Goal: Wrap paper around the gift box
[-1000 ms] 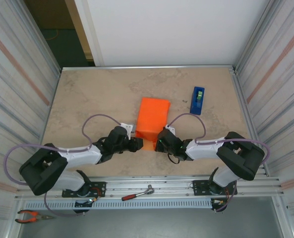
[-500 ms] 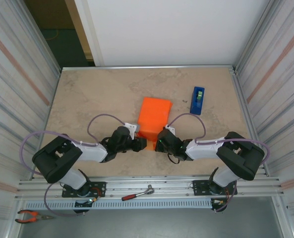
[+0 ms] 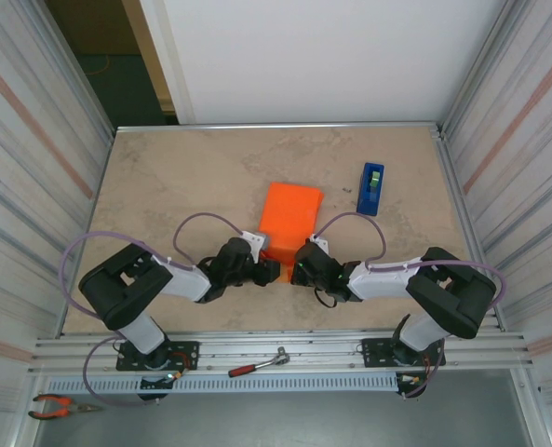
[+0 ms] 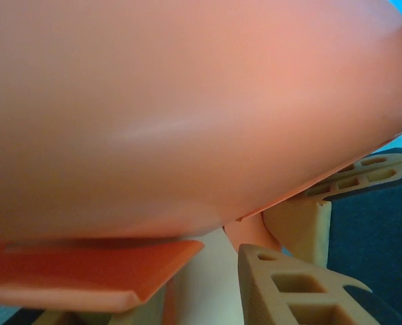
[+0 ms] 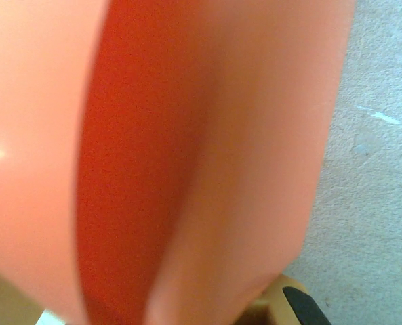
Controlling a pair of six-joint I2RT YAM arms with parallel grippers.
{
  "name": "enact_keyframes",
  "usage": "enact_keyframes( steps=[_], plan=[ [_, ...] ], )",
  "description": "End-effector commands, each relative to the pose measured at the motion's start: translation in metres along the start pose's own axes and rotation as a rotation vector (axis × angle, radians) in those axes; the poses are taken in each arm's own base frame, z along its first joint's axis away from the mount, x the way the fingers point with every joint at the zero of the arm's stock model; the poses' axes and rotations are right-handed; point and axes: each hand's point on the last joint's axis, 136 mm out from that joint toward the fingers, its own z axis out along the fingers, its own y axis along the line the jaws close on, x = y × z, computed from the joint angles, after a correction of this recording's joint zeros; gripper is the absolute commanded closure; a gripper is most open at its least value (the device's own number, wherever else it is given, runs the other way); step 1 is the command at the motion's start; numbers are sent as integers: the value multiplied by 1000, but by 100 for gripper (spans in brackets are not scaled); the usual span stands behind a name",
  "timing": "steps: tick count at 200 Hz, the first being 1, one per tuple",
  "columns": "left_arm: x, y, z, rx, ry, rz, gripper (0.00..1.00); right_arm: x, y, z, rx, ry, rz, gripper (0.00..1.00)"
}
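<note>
So the orange paper [image 3: 289,214] is lying on the beige table [image 3: 182,186] as a long folded-over bundle. It's a bit left of the blue tape dispenser [image 3: 370,188] and not touching it. The bundle's far end sits about level with the dispenser, and its near end runs back toward the arm bases. I honestly can't tell the gift box apart from the paper around it, since everything there is the same orange.

Both arms are bent in low, meeting at the end of the bundle farthest from the dispenser. The left gripper [image 3: 268,271] is on the side away from the dispenser, and the right gripper [image 3: 299,264] is on the dispenser's side, right up against the paper.

From the left wrist camera, a big curve of paper [image 4: 187,101] bulges over the fingers [image 4: 289,291], with a flat orange edge below it. Whether those jaws are actually pinching the sheet, I can't tell. The right wrist camera is much the same: a fold of paper [image 5: 187,135] right in its face and a strip of tabletop [image 5: 377,169] beside it. That gripper is clamped shut.
</note>
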Motion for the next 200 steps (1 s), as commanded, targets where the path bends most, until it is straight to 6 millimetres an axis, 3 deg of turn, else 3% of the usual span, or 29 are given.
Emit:
enact_keyframes(
  steps=[1,33,62,94,128,139,162,200],
  plan=[
    [13,-3,6,12,21,24,67,25,-19,5,80,89,-13,100],
    [23,-4,6,11,37,25,67,25,-19,4,82,89,-17,100],
    [7,-20,-6,44,8,43,66,24,-20,3,86,90,-20,100],
    [-28,-31,-41,5,-86,67,59,23,-21,0,90,86,-24,100],
    [-53,-10,-86,-74,-174,17,53,22,-21,-2,95,84,-29,100],
    [-54,1,-97,-93,-182,-11,58,22,-22,-2,96,84,-31,100],
    [-48,19,-107,-125,-179,-46,78,23,-22,-1,97,85,-31,100],
    [-23,33,-91,-129,-112,-71,99,24,-22,1,94,87,-26,100]
  ],
)
